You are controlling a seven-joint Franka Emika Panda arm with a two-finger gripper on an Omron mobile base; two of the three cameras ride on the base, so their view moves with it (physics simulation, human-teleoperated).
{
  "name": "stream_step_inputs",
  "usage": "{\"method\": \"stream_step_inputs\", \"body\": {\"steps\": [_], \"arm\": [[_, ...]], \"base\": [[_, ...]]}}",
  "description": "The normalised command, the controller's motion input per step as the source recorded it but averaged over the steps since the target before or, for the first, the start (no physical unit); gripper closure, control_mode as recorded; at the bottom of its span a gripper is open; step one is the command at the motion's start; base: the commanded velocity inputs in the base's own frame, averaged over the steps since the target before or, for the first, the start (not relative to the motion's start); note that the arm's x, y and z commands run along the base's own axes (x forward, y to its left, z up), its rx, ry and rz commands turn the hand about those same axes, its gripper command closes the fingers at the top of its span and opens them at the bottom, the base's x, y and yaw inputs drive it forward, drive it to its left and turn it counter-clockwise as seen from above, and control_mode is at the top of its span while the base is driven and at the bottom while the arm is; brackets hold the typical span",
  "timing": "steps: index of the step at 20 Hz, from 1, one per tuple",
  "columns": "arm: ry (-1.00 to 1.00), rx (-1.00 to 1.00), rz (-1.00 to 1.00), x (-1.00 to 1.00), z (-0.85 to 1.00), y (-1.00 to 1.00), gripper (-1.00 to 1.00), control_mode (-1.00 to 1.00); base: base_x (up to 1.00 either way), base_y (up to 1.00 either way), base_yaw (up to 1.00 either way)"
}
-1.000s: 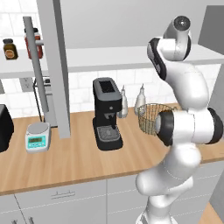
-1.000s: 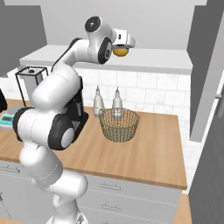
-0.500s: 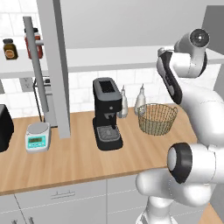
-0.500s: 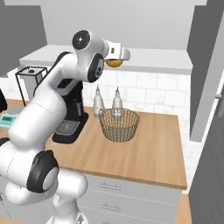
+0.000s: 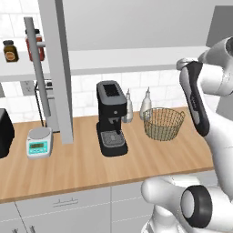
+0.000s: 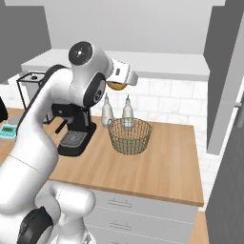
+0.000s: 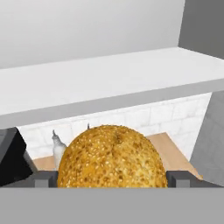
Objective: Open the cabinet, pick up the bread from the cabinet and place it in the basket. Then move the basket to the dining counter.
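Your gripper (image 6: 119, 85) is pinching the bread (image 6: 116, 85) high above the counter, up and a little to the machine side of the basket (image 6: 129, 137). Let go here and it would likely miss the rim and roll off (the two bottles (image 6: 117, 111) stand just behind). Bring it over the basket first, then lower.

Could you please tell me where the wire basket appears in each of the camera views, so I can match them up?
Left base view: the basket stands right of centre on the wood counter.
Right base view: the basket stands at centre, below the bread.
Hand view: I cannot make it out.
Shared landmark: the coffee machine, left of the basket.
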Motion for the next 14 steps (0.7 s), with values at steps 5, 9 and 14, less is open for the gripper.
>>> {"method": "stream_step_inputs", "body": {"steps": [5, 9, 14], "arm": [[0.24, 0.08, 0.00, -0.95, -0.17, 0.00, 1.00, -1.00], [0.14, 0.01, 0.00, -0.33, -0.69, 0.14, 1.00, -1.00], [0.00, 0.00, 0.00, -0.01, -0.61, 0.33, 1.00, -1.00]], "base": [[0.00, 0.00, 0.00], [0.00, 0.00, 0.00], [0.00, 0.00, 0.00]]}}
